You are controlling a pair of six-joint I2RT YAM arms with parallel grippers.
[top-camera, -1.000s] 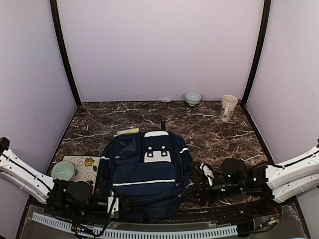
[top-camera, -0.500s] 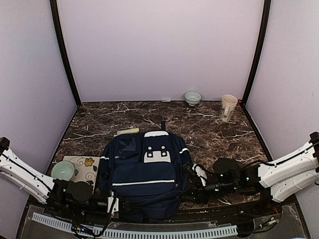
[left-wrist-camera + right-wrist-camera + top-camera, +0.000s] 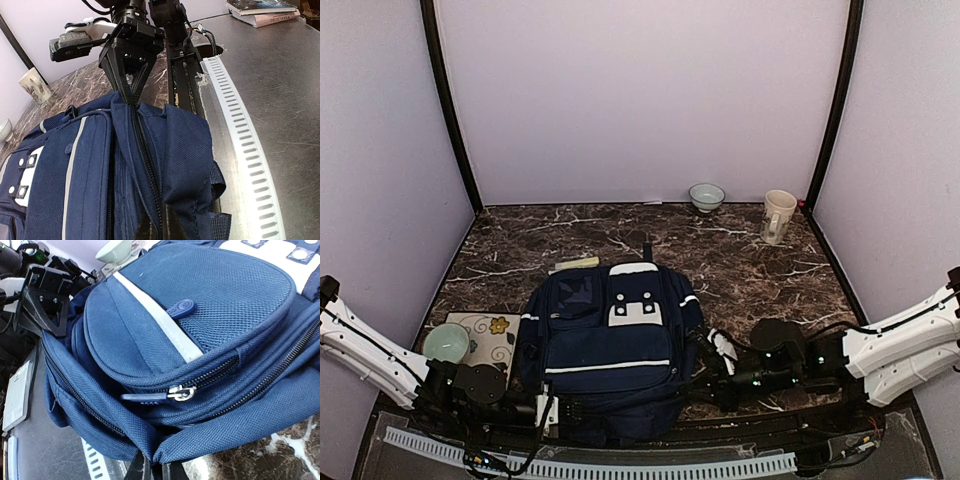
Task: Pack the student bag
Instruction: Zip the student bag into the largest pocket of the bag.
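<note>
The student bag [image 3: 610, 340], a navy backpack with white stripes, lies flat near the table's front edge. My left gripper [image 3: 552, 410] is at its near-left corner, shut on the fabric beside the main zipper [image 3: 145, 155]. The dark fingers [image 3: 172, 225] barely show under the cloth. At the near-right corner my right gripper [image 3: 705, 385] is shut on a fold of the bag's rim [image 3: 165, 452]. The front pocket's silver zipper slider [image 3: 182, 392] sits just above that fold. In the left wrist view the right gripper [image 3: 131, 97] pinches the far end of the same seam.
A pale green bowl [image 3: 447, 342] sits on a flowered mat [image 3: 492, 330] left of the bag. A yellowish flat item [image 3: 575, 265] lies behind the bag. A small bowl [image 3: 706, 196] and a mug [image 3: 778, 216] stand at the back right. A white slotted rail [image 3: 600, 467] runs along the front edge.
My right gripper has moved left to the bag's near-right corner and shut on the fabric there. The left gripper and the bag have stayed where they were.
</note>
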